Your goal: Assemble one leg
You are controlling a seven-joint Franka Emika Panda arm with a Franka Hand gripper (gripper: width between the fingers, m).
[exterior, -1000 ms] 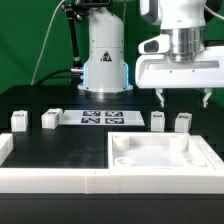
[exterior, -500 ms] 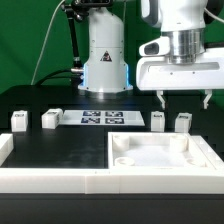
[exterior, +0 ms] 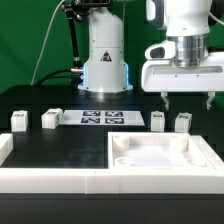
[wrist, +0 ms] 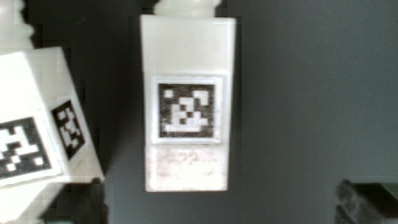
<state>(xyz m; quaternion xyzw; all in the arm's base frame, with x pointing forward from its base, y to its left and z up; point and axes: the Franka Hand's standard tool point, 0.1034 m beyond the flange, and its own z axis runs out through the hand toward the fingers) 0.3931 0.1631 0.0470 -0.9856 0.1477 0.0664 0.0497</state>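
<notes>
Nothing is assembled yet: the leg (exterior: 183,121) lies loose on the worktop (exterior: 60,150), at the exterior view's right, below the fingers (exterior: 165,98). They are apart and hold nothing. The panel (exterior: 150,158) has empty sockets. Grasping, carrying and inserting are all left, I judge.

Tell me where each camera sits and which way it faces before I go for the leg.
Exterior view: off the arm, at the scene's front, facing the robot's base across the white panel, marker board and four legs; shows base, arm and open gripper.
Wrist view: on the wrist, looking down at one tagged leg, a second leg beside it; only the dark fingers show.
Shared: probably the two legs on the exterior view's right, below the gripper.
</notes>
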